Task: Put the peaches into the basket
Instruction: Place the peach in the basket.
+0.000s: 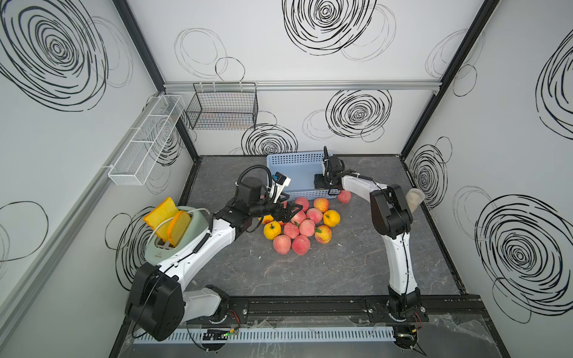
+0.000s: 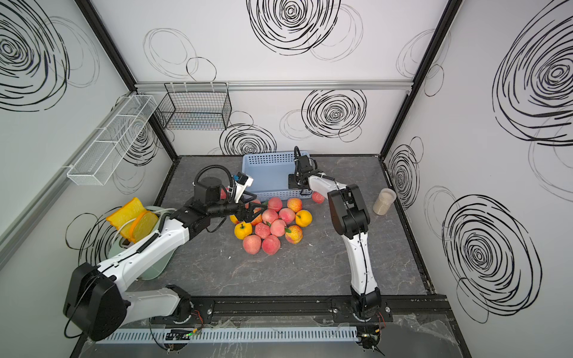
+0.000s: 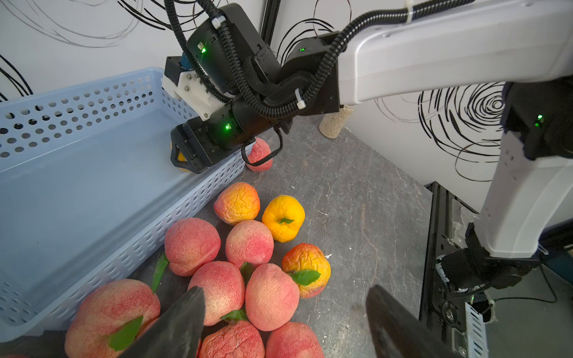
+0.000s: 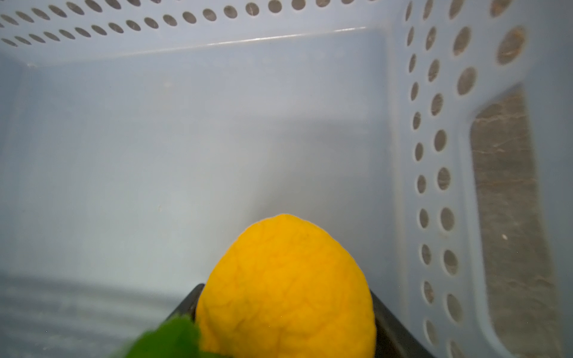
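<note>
Peaches (image 1: 302,223): heap on my table (image 1: 341,263), one yellow peach (image 4: 283,254) in the basket (image 1: 294,159).
Pink-red, a few yellow-orange, green-leaved, just beside the pale blue basket. Left gripper (image 3: 285,291) wide above them; right gripper (image 4: 285,293) around the yellow peach, clamped or slack I cannot tell.

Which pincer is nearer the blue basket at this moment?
Right. The right pincer is inside the basket, a yellow peach between its jaws; the left pincer is outside its near wall, over the loose peaches.
</note>
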You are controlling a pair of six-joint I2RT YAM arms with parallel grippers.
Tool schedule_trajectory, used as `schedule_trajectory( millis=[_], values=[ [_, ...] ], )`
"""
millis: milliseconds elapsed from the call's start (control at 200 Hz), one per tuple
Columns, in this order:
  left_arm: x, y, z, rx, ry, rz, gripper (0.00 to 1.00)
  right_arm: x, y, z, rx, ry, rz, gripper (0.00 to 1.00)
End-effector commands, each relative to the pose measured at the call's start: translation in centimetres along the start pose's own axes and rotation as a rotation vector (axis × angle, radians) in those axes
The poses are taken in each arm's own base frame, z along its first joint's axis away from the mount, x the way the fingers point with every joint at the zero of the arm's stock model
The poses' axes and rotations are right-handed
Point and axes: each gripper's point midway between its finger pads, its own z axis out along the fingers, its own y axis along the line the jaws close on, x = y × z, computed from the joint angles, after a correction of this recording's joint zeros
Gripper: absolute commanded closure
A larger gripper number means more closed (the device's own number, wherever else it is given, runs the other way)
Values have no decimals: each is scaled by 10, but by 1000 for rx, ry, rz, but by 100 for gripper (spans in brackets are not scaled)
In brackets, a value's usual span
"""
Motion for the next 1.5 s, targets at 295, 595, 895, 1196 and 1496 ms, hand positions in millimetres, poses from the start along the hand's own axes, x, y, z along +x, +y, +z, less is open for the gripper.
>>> schedule_trajectory(
  millis=[295,595,895,1196,1496],
  values=[
    [-26,-2,-11,-18,-69,34,13,-15,-1,-17,28,-14,27,13],
    [-25,6,-10,-40,-65,20,10,-53,9,-64,-6,-117,32,7],
    [-22,35,-12,-129,-67,-39,10,-65,15,-134,-94,-260,39,7],
    [-8,78,-17,-276,-68,-108,8,-1,7,-196,-242,-428,-23,4],
    [16,144,-27,-582,9,-297,8,70,12,-216,-403,-477,-84,5]
  ],
)
